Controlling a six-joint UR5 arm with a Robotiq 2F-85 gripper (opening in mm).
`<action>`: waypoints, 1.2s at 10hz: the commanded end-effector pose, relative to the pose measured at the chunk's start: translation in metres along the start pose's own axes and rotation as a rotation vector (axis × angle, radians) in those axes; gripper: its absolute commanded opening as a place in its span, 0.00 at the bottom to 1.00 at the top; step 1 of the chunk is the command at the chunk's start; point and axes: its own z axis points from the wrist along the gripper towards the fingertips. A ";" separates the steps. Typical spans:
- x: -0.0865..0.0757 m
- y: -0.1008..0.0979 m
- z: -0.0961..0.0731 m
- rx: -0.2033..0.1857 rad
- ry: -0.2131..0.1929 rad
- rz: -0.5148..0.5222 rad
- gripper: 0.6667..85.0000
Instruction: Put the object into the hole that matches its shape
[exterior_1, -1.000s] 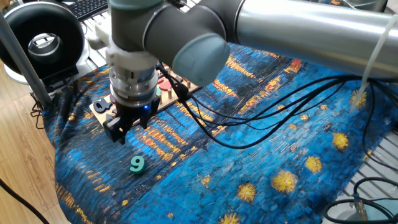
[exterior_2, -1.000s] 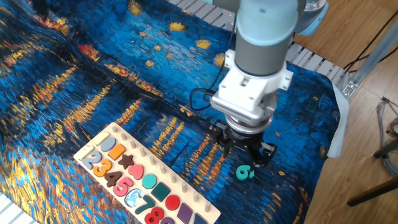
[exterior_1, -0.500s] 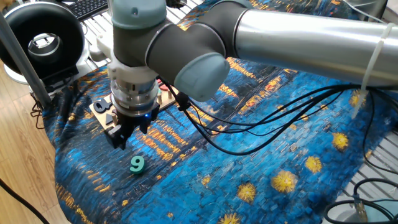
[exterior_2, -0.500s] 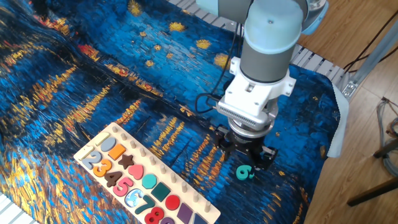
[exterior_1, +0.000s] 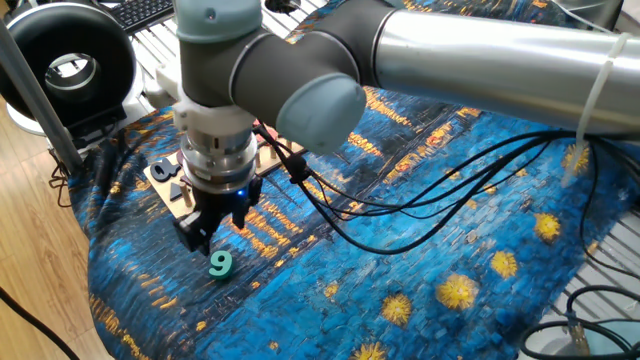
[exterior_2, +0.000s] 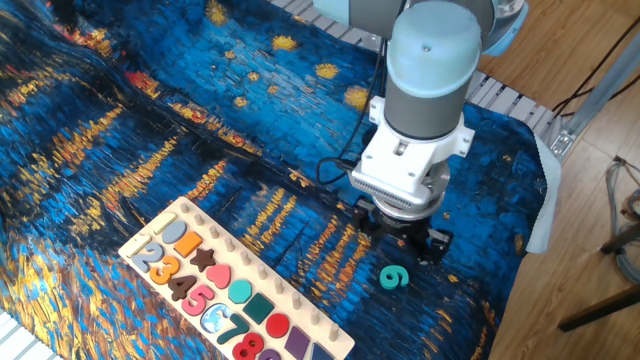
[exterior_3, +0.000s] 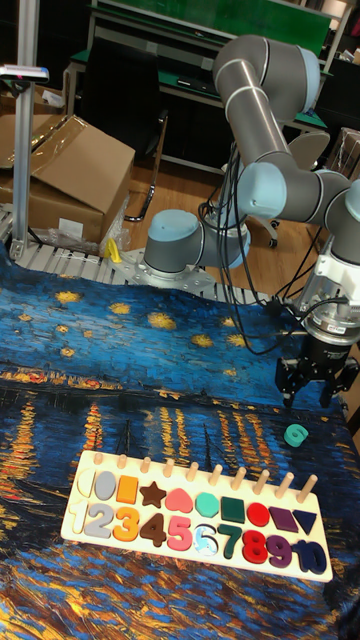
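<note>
Teal-green wooden "6" (exterior_1: 220, 263) is seen lying flat on the starry-night cloth (exterior_1: 420, 250) covering the desk, well apart from the number puzzle board (exterior_2: 230, 290). In the tall fixed view the digit (exterior_3: 295, 435) sits at about 11 o'clock from the board's right end (exterior_3: 300, 545). The claw (exterior_1: 213, 229) is held above the cloth, close beside the digit, at roughly 11 o'clock from it in one fixed view; no contact between the two is visible. In the tall fixed view the claw (exterior_3: 317, 385) is at 1 o'clock from the digit. Its two dark fingers (exterior_3: 286, 384) are spread apart, with nothing between them. From the other fixed view the claw (exterior_2: 405, 236) is visible under the wrist. Coloured shapes and digits are seated in the board's slots; pegs line its far edge. Black cables (exterior_1: 400, 205) trail across the cloth.
</note>
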 end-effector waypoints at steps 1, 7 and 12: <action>0.003 0.008 0.007 -0.008 0.030 0.033 0.74; -0.012 0.004 0.052 0.010 0.011 0.027 0.74; -0.013 0.000 0.071 0.023 0.000 0.037 0.74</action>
